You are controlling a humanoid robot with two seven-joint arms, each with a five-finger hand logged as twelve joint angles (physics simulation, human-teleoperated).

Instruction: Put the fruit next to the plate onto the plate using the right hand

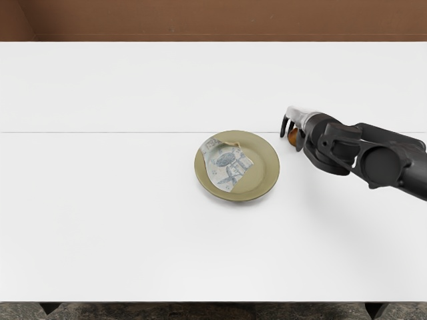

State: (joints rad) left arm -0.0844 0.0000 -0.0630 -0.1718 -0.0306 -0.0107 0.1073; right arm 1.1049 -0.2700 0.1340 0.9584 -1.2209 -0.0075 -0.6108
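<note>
An olive-green plate [265,170] with a pale blue patterned patch lies near the middle of the white table. Just right of it, a small orange-brown fruit [292,137] rests on the table, mostly hidden under my right hand [291,128]. The dark right arm comes in from the right edge. Its fingers curl down over the fruit; whether they grip it I cannot tell. The fruit sits apart from the plate's rim.
The white table [100,200] stretches across the view, with a faint seam line running left to right at plate height. A brown wall band lies behind the far edge.
</note>
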